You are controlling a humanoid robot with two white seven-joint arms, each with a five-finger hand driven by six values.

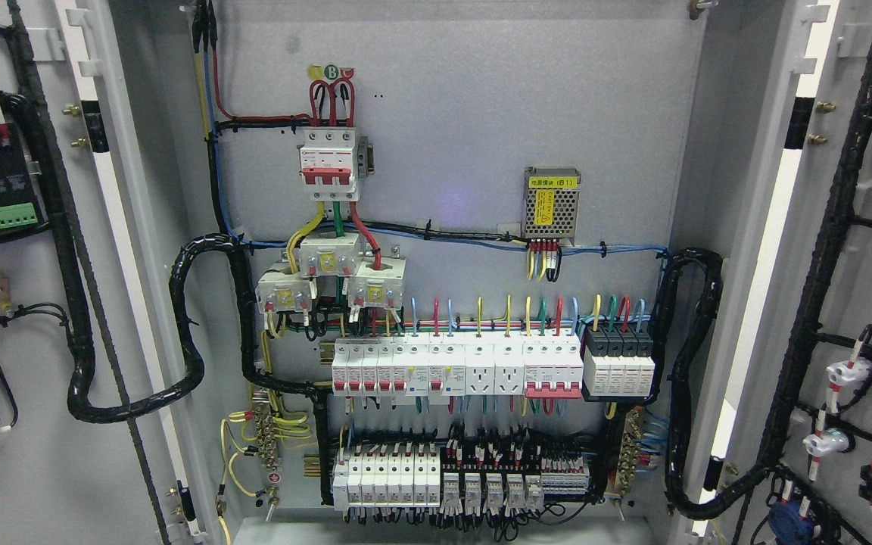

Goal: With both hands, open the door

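Observation:
A grey electrical cabinet fills the head view with both doors swung wide open. The left door (35, 424) shows its inner face with black cable looms and a green terminal block (12, 216). The right door (871, 288) also shows its inner face, carrying wired switches and black cable bundles. Between them the back panel (451, 98) is exposed with a red-and-white main breaker (328, 163), rows of white breakers (455, 367) and a small power supply (552, 202). Neither of my hands or arms appears anywhere in the picture.
Thick black corrugated conduits (186, 318) loop from the left door into the cabinet, and another conduit (689, 378) loops to the right door. A lower row of breakers and relays (436, 477) sits near the cabinet floor.

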